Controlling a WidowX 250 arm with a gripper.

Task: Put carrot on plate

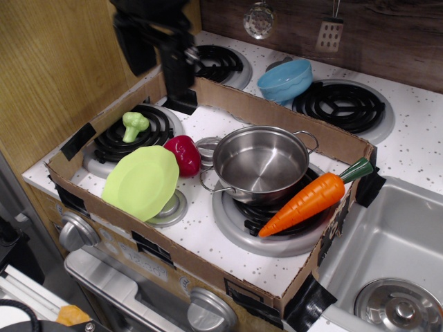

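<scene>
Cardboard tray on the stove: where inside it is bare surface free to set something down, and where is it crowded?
Bare speckled surface lies along the front wall of the cardboard tray, between the plate and the carrot, and behind the pot toward the back wall. The middle is crowded: plate, red toy and pot sit close together.

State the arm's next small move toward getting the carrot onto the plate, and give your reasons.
Probably swing the gripper right, across the pot, to hover over the carrot. It hangs blurred near the box's back-left edge, holding nothing visible, while the carrot lies untouched beside the pot, far from the plate.
</scene>
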